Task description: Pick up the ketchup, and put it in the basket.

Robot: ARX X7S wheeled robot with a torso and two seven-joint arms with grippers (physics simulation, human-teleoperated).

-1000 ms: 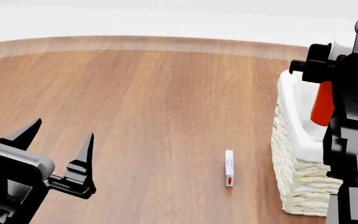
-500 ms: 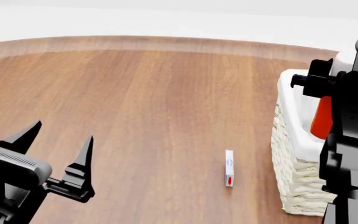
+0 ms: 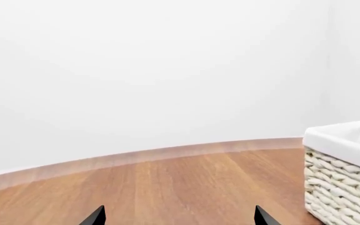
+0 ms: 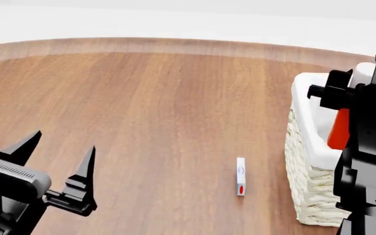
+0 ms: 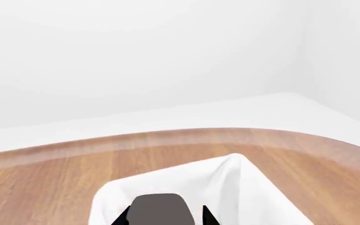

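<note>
Holding ketchup in right gripper, jaws clamped on bottle, hanging over basket at table's right side. Ketchup sitting above liner, red body partly hidden behind arm, white cap poking up. Left gripper hovering low over table, fingers spread wide, gripping nothing. Small white box lying on wood just beside basket, apart from it.

We see a bare simulated test room: a round wooden worktop against plain white walls, with no furnishings marking any home or shop.
</note>
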